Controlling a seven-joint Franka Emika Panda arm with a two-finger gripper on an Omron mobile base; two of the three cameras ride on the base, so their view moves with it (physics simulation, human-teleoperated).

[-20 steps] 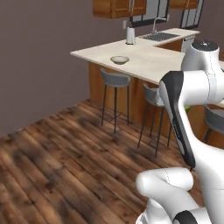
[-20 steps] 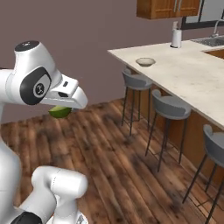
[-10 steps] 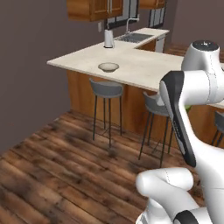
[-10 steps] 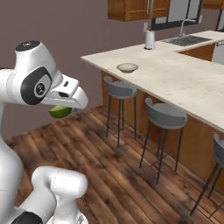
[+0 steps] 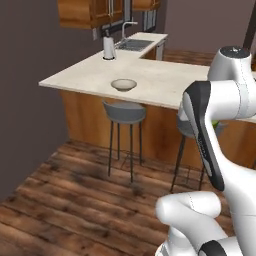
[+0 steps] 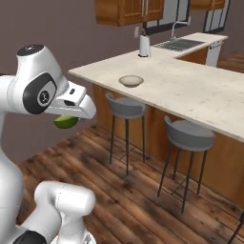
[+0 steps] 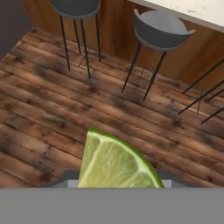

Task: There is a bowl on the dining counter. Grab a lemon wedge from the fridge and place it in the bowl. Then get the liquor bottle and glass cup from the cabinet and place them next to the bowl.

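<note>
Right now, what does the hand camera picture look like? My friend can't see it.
A green-yellow lemon wedge sits right up close at the bottom, held in the gripper. Behind it is dark wooden floor, and at the top stand two grey stools against the orange-brown side of the dining counter.

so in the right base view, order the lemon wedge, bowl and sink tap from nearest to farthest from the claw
1. Lemon wedge, held in the claw.
2. Bowl, on the dining counter's near end.
3. Sink tap, far back by the window.
</note>
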